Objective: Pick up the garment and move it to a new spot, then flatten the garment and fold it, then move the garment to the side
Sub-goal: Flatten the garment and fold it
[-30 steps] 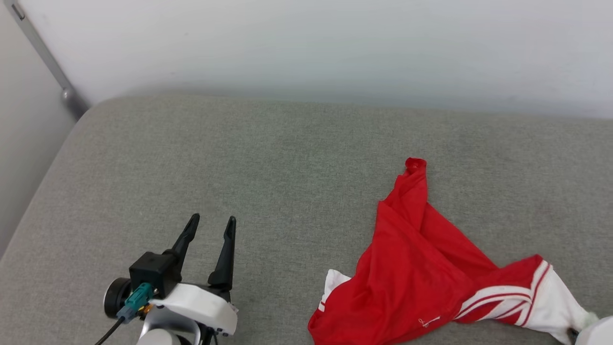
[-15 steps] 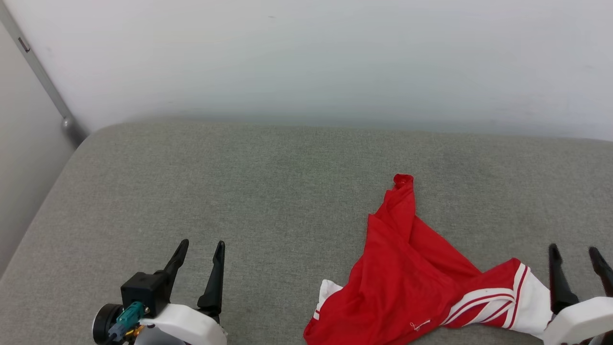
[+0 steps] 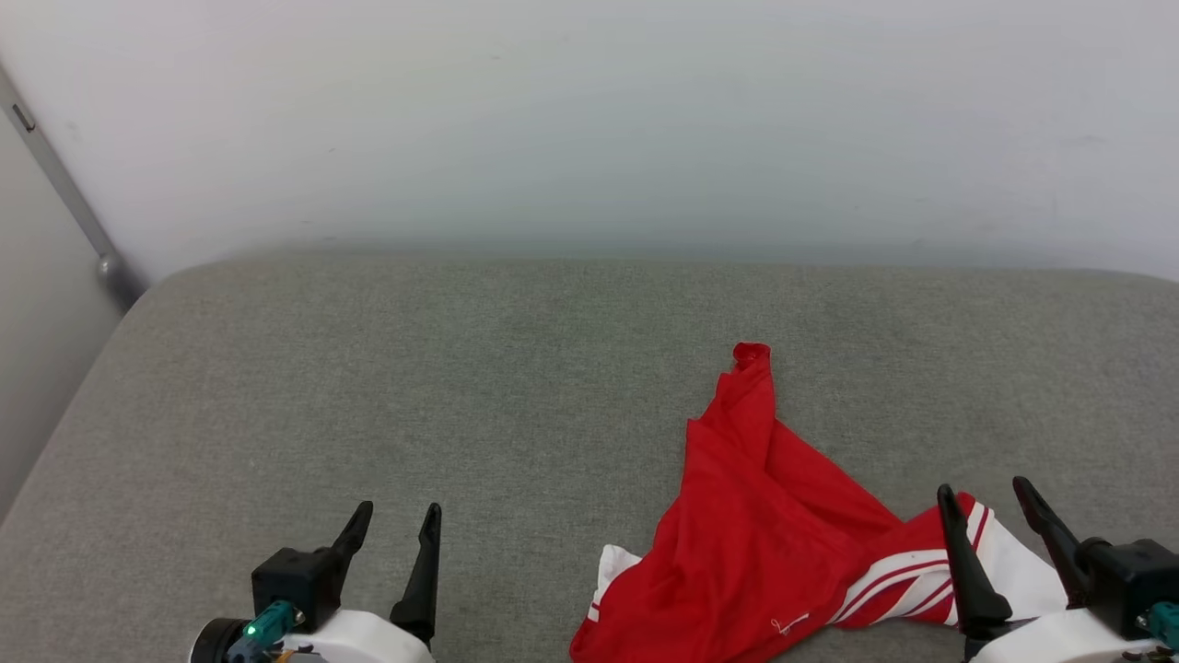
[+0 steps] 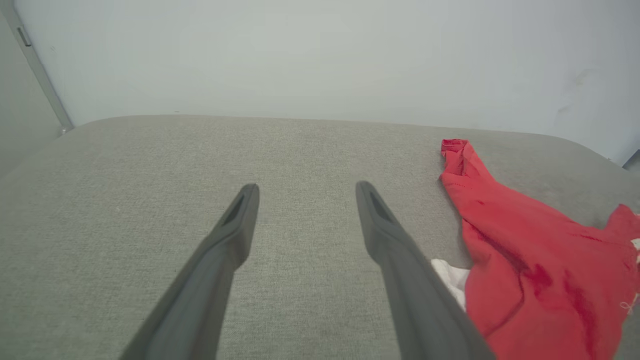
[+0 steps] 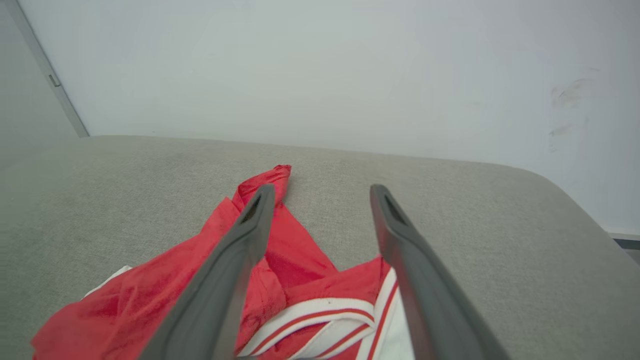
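Left gripper (image 3: 400,508) sits lower left in head view, fingers spread with nothing between them, over bare grey cushion (image 3: 461,368). Right gripper (image 3: 982,486) is lower right, fingers also spread and empty. Its inner finger overlaps the striped sleeve end of the garment (image 3: 755,543) in head view; can't tell contact from hover.

Garment lies crumpled on the cushion, right of centre, low in the head view. The red body is bunched, with one narrow red corner pointing toward the wall (image 3: 589,120). White sleeve with red-and-white stripes is on its right side, and a small white bit pokes out at lower left.

Right wrist view: red fabric and striped trim show under and between the fingers. Left wrist view: garment is off to the right, apart from the fingertips. Grey metal strip (image 3: 55,175) runs up the wall at far left.
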Motion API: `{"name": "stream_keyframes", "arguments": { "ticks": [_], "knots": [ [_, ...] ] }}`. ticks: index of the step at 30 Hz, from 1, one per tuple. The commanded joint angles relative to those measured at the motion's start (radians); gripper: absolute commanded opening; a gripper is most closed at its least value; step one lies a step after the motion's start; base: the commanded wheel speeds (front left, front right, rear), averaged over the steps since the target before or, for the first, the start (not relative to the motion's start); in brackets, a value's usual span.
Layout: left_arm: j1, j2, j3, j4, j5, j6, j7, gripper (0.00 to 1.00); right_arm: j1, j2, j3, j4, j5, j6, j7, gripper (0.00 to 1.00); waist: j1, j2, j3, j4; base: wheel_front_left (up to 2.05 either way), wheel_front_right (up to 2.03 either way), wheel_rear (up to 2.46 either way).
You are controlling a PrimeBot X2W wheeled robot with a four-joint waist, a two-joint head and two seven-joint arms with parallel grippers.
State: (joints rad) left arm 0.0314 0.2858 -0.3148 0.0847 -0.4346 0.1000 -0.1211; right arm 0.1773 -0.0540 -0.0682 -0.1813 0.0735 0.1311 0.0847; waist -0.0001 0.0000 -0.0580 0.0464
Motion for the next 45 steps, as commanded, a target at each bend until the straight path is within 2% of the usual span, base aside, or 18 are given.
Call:
{"name": "stream_keyframes", "arguments": {
  "ticks": [1, 6, 13, 17, 22, 28, 29, 30, 31, 37, 40, 45],
  "knots": [
    [-0.016, 0.003, -0.005, -0.002, -0.003, -0.004, 0.007, 1.00, 0.011, 0.004, 0.009, -0.015, -0.004, -0.001, 0.004, 1.00, 0.0001, 0.0000, 0.002, -0.005, 0.00, 0.00, 0.00],
    [-0.073, -0.007, -0.069, -0.008, 0.015, -0.028, 0.095, 1.00, 0.014, 0.005, 0.037, -0.048, 0.004, -0.001, 0.018, 1.00, 0.0001, 0.0000, 0.018, -0.023, 0.00, 0.00, 0.00],
    [-0.184, -0.021, -0.223, 0.003, 0.007, -0.143, 0.333, 1.00, 0.000, 0.005, 0.055, -0.074, 0.007, -0.001, 0.045, 1.00, 0.0001, 0.0000, 0.044, -0.060, 0.00, 0.00, 0.00],
    [-0.221, -0.016, -0.319, -0.004, -0.001, -0.195, 0.474, 1.00, -0.006, 0.005, 0.051, -0.078, 0.011, -0.001, 0.058, 1.00, 0.0001, 0.0000, 0.067, -0.082, 0.00, 0.00, 0.00],
    [-0.256, 0.014, -0.429, -0.007, -0.021, -0.221, 0.624, 1.00, -0.022, 0.005, 0.047, -0.082, 0.021, -0.001, 0.055, 1.00, 0.0001, 0.0000, 0.115, -0.103, 0.00, 0.00, 0.00],
    [-0.301, 0.059, -0.522, 0.029, -0.048, -0.228, 0.758, 1.00, -0.046, 0.005, 0.049, -0.069, 0.036, -0.001, 0.041, 1.00, 0.0001, 0.0000, 0.172, -0.122, 0.00, 0.00, 0.00],
    [-0.309, 0.062, -0.533, 0.033, -0.054, -0.229, 0.766, 0.79, -0.050, 0.005, 0.047, -0.065, 0.037, -0.001, 0.040, 1.00, 0.0001, 0.0000, 0.179, -0.124, 0.00, 0.00, 0.00],
    [-0.318, 0.066, -0.542, 0.034, -0.056, -0.230, 0.767, 0.31, -0.055, 0.005, 0.046, -0.063, 0.038, -0.001, 0.037, 1.00, 0.0001, 0.0000, 0.185, -0.125, 0.00, 0.00, 0.00],
    [-0.324, 0.069, -0.550, 0.034, -0.061, -0.230, 0.760, 0.00, -0.058, 0.005, 0.044, -0.060, 0.040, -0.001, 0.034, 1.00, 0.0001, 0.0000, 0.189, -0.125, 0.00, 0.00, 0.00],
    [-0.365, 0.080, -0.579, -0.007, -0.062, -0.231, 0.667, 0.00, -0.061, 0.005, 0.023, -0.034, 0.046, -0.001, 0.025, 1.00, 0.0001, 0.0000, 0.183, -0.106, 0.00, 0.00, 0.00],
    [-0.366, 0.079, -0.554, -0.044, -0.090, -0.231, 0.602, 0.00, -0.056, 0.005, 0.017, -0.022, 0.049, -0.001, 0.029, 1.00, 0.0001, 0.0000, 0.161, -0.091, 0.00, 0.00, 0.00],
    [-0.352, 0.061, -0.450, -0.091, -0.141, -0.168, 0.496, 0.00, -0.048, 0.005, 0.008, -0.009, 0.054, -0.001, 0.035, 1.00, 0.0001, 0.0000, 0.132, -0.078, 0.00, 0.00, 0.00]
  ]
}}
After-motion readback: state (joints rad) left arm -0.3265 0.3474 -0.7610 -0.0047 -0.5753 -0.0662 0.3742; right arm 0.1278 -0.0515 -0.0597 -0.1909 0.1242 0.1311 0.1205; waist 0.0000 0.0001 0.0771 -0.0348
